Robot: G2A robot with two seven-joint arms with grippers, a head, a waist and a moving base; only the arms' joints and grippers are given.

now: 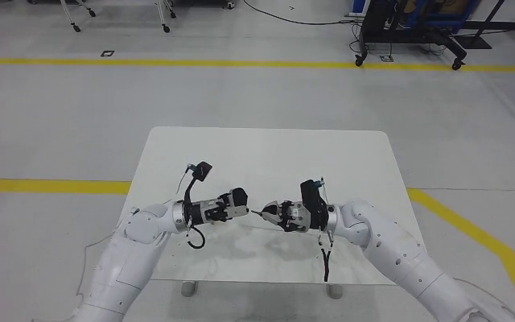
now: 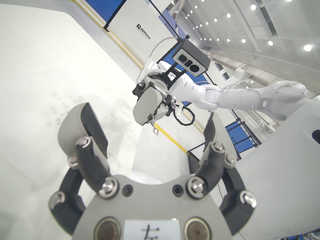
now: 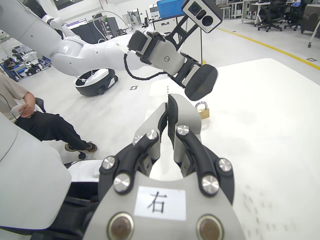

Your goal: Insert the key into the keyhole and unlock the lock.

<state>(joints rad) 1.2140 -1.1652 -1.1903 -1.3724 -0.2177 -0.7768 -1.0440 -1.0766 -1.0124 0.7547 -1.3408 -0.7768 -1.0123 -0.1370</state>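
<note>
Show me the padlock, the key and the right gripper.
padlock (image 3: 203, 113): right wrist view, brass body.
key (image 2: 155, 130): left wrist view, end protruding from the fingers.
right gripper (image 3: 168, 101): right wrist view, between its shut fingertips.

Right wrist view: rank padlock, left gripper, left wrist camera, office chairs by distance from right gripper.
From the right gripper, shut on the key:
1. padlock, on the table, and open left gripper, raised off it: too close to call.
2. left wrist camera, higher, behind that gripper.
3. office chairs, across the room.
</note>
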